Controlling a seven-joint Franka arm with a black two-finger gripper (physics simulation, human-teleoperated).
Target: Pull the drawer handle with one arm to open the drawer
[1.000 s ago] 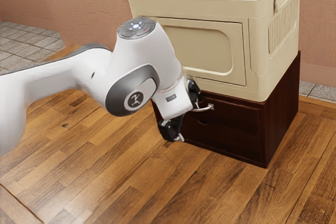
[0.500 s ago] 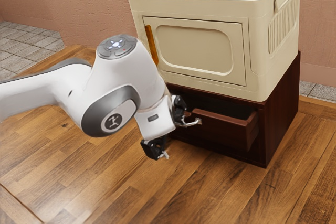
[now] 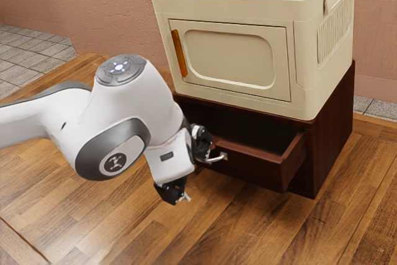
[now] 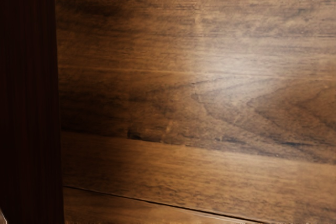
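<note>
A cream cabinet (image 3: 229, 54) sat atop a dark wooden base (image 3: 335, 113) as a white robot arm (image 3: 118, 116) drew back, bringing out the drawer (image 3: 254, 169), closed a second earlier and by then well forward of the base. The gripper (image 3: 198, 179) was open, one finger at the handle (image 3: 217, 158) on the drawer's front, apparently hooking it. The pull was working, and the task looked largely done.

Lots of warm brown planks (image 4: 210, 114) in the wrist view, all swirly grain and thin seams, with a soft shiny patch (image 4: 231, 64). Super dark wood panel (image 4: 29, 98) runs right beside them, tiny pale sliver (image 4: 3, 219) against it, no clue what.
</note>
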